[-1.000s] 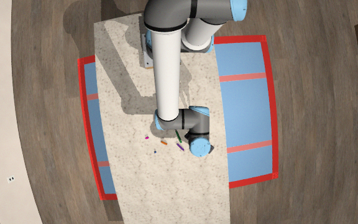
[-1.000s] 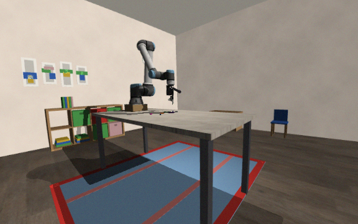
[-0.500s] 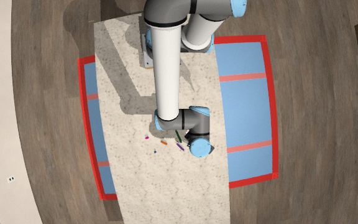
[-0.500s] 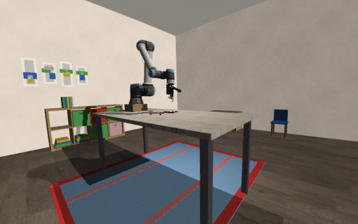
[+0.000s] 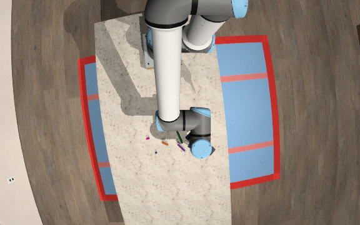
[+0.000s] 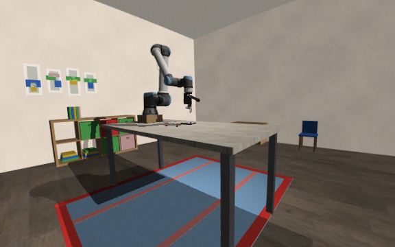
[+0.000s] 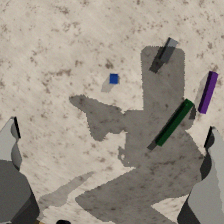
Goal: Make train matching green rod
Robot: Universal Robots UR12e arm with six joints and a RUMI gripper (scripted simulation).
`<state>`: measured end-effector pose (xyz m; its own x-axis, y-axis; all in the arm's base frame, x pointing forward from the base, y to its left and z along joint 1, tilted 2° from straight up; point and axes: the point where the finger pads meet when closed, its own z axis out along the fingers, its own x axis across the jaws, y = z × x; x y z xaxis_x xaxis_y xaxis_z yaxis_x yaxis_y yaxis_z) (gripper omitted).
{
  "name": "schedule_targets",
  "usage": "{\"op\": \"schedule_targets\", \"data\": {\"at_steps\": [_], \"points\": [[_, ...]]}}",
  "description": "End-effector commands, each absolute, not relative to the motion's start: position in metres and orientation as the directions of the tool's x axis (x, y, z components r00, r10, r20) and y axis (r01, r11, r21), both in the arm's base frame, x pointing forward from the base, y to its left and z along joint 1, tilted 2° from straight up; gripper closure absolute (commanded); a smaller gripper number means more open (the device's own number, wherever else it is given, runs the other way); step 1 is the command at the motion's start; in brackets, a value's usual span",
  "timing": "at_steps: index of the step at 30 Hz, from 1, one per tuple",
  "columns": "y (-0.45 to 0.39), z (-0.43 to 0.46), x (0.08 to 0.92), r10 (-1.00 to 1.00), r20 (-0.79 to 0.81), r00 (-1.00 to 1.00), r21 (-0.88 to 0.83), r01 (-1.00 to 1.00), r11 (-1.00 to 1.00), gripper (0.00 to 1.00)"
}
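My gripper (image 6: 190, 109) (image 7: 113, 124) is wide open and empty above the table. In the wrist view a blue cube-like rod (image 7: 114, 78) lies ahead of the fingertips. A grey rod (image 7: 168, 50) lies beyond and right of it. The green rod (image 5: 179, 137) (image 7: 174, 122) lies slanted inside the right finger, in shadow. The purple rod (image 5: 181, 147) (image 7: 208, 93) lies right of it, apart. In the top view, an orange rod (image 5: 165, 143), a magenta rod (image 5: 147, 138) and another blue rod (image 5: 155, 152) lie separately. The arm hides the first blue rod there. No rods touch.
The speckled table (image 5: 174, 187) (image 6: 218, 133) carries the arm's base (image 6: 149, 119) at its back. The arm's wrist (image 5: 201, 149) covers part of the rod area in the top view. A blue and red floor mat (image 5: 245, 106) lies under the table. A shelf (image 6: 55, 140) stands by the wall.
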<state>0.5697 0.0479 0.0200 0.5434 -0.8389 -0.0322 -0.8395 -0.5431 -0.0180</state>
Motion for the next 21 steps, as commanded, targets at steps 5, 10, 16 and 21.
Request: {"op": "schedule_targets", "data": {"at_steps": [5,10,16,21], "points": [[0.027,0.005,0.616,-0.948,-0.035,0.316,-0.011,-0.949,-0.316,0.00],[0.018,-0.002,0.635,-0.976,-0.036,0.216,-0.007,-0.976,-0.216,0.00],[0.018,-0.002,0.635,-0.976,-0.036,0.215,-0.007,-0.977,-0.215,0.86],[0.018,-0.002,0.635,-0.976,-0.036,0.215,-0.007,-0.977,-0.215,0.86]]}}
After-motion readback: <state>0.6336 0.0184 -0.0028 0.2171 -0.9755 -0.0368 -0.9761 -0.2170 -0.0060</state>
